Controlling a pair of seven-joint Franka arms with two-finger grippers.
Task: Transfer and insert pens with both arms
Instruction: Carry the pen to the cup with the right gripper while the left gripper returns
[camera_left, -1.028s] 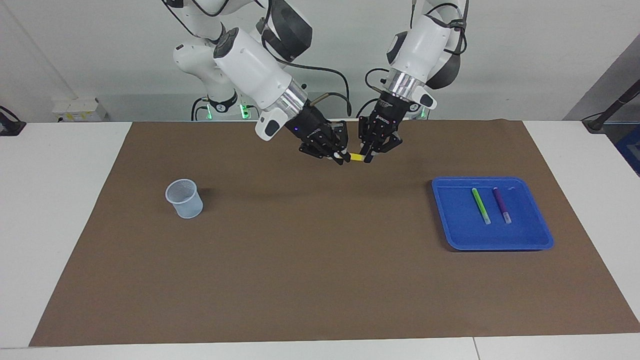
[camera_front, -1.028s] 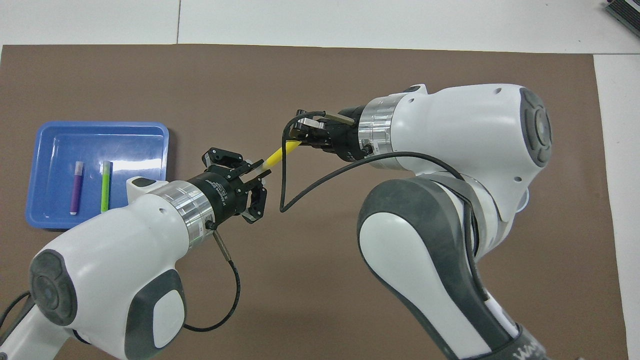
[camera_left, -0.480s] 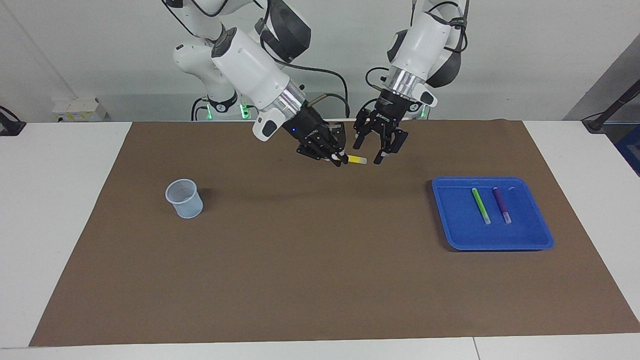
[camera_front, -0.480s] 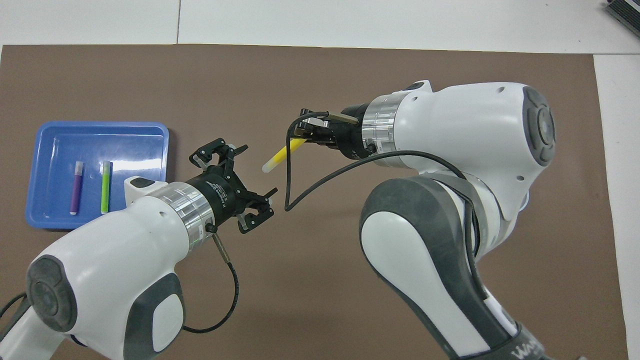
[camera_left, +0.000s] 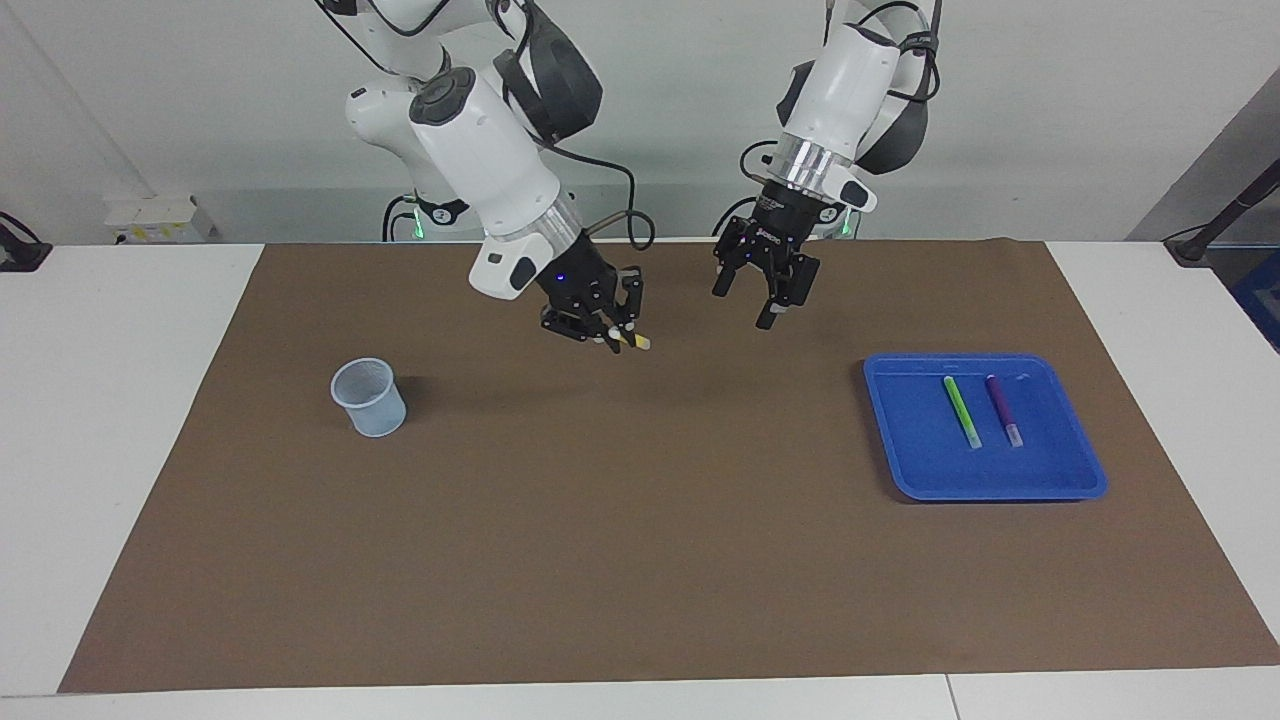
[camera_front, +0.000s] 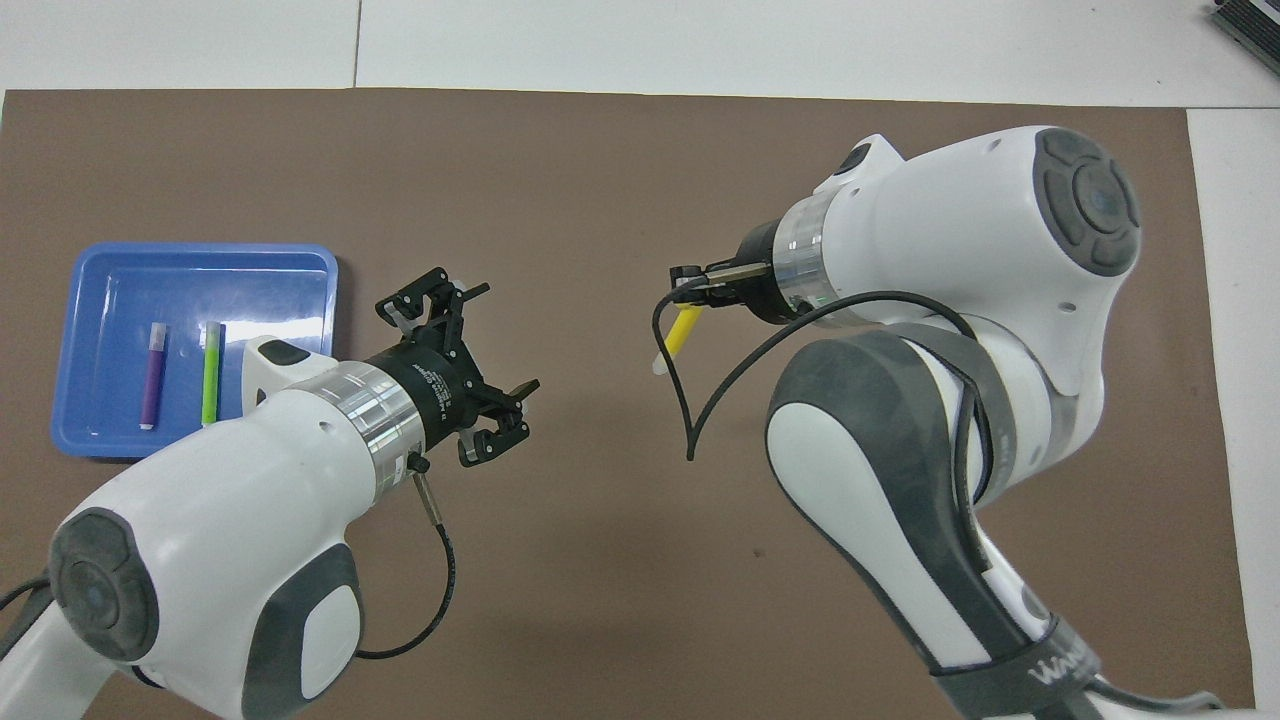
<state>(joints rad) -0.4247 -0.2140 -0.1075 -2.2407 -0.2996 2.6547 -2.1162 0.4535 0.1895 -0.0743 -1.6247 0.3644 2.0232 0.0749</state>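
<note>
Yellow pen (camera_left: 634, 342) (camera_front: 682, 331) is pinched in the right gripper (camera_left: 610, 338) (camera_front: 692, 296), raised over the brown mat (camera_left: 640, 560) between the cup (camera_left: 369, 397) and the blue tray (camera_left: 1070, 470), its pale cap end sticking out below the fingertips. Left gripper (camera_left: 765, 305) (camera_front: 470, 370) is spread wide and holds nothing, in the air over the mat, well apart from that pen. Lime green pen (camera_left: 962, 411) (camera_front: 211, 371) and purple pen (camera_left: 1003, 410) (camera_front: 152, 373) lie side by side in the tray, toward the left arm's end of the table (camera_left: 120, 420)
</note>
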